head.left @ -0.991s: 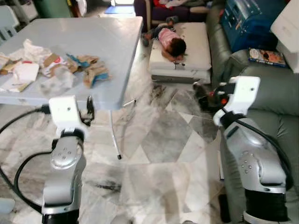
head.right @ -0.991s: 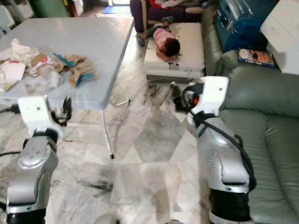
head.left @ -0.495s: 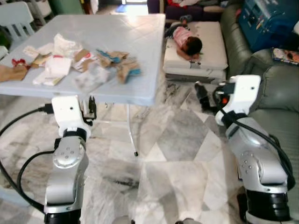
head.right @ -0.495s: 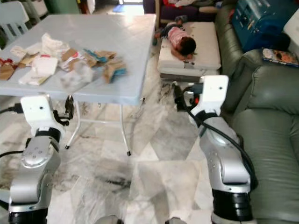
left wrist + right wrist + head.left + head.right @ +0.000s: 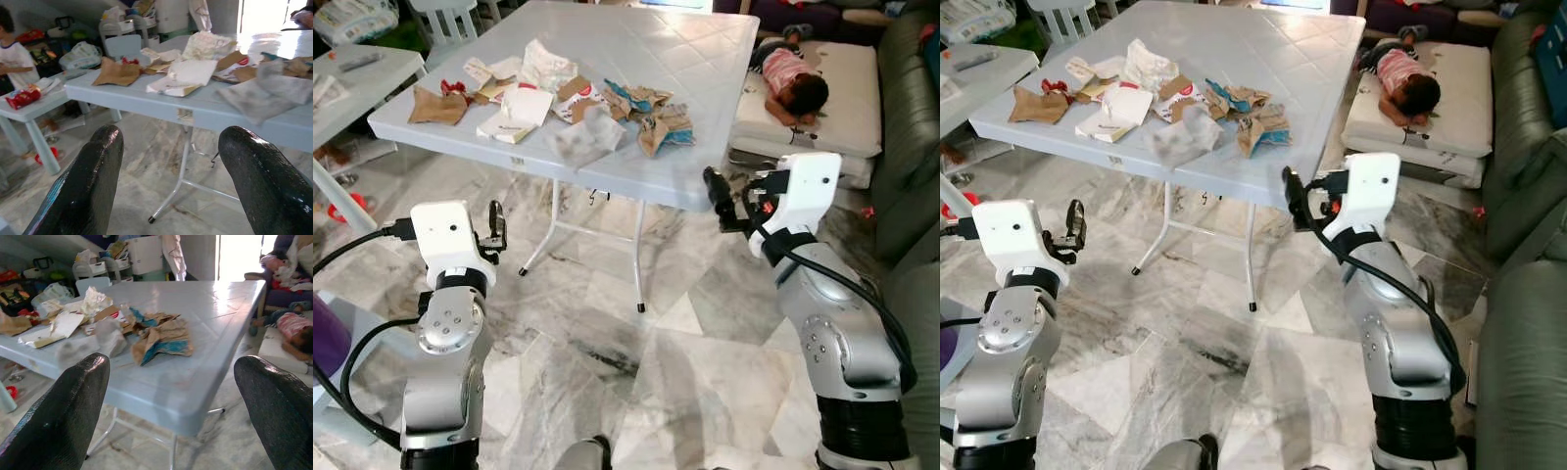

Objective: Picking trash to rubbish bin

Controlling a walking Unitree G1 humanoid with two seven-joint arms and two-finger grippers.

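Note:
A pile of trash lies on the pale blue folding table (image 5: pixel 636 39): a brown paper scrap (image 5: pixel 435 106), a flat white packet (image 5: pixel 514 108), crumpled white paper (image 5: pixel 546 67), a clear plastic piece (image 5: pixel 587 142) and torn brown-and-blue wrappers (image 5: pixel 666 125). My left gripper (image 5: pixel 494 220) is open, held in front of the table's near edge. My right gripper (image 5: pixel 715 186) is open too, close to the table's near right corner. Both hold nothing. The right wrist view looks across the brown-and-blue wrappers (image 5: pixel 164 340).
A person (image 5: pixel 790 80) lies on a white mattress (image 5: pixel 847 88) on the floor beyond the table. A green sofa (image 5: pixel 911 117) runs along the right. A small white table (image 5: pixel 362 78) and a plastic chair (image 5: pixel 450 12) stand at the left. Another person (image 5: pixel 14 54) stands near the small table.
The whole view has swung as I turned and came nearer, so the table and trash now lie straight ahead. Both arms keep the same pose with open fingers.

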